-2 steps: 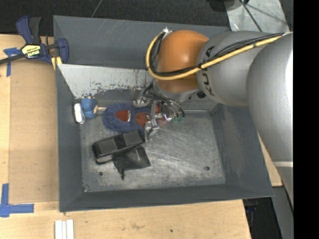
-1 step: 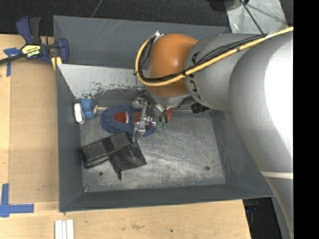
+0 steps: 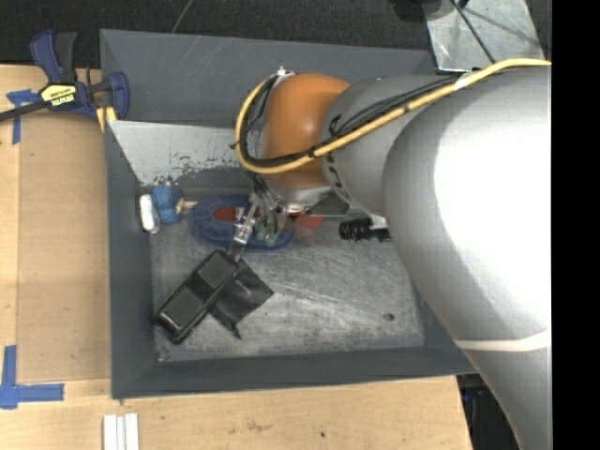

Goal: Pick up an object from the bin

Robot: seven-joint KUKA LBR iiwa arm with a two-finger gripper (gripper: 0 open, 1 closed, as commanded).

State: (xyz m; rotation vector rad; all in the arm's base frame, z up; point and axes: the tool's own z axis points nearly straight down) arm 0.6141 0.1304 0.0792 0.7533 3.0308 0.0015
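A: Where is the gripper [image 3: 249, 230]?
B: Low over a blue oval thing [image 3: 211, 221], mid-bin [image 3: 127, 279] near the back wall; open or closed, I cannot tell.
A: How does it lie?
B: Flat, I judge; its long axis runs left-right across the view, one end toward a small blue-and-white thing [image 3: 157, 206].
A: Advice?
B: Come straight down; close across the narrow width; keep off the black folded case [image 3: 202, 298] just in front.

A scuffed, matt grey metal bin [image 3: 356, 289] holds a matt black case [image 3: 211, 293] in front of the arm's glossy orange cover [image 3: 300, 111].
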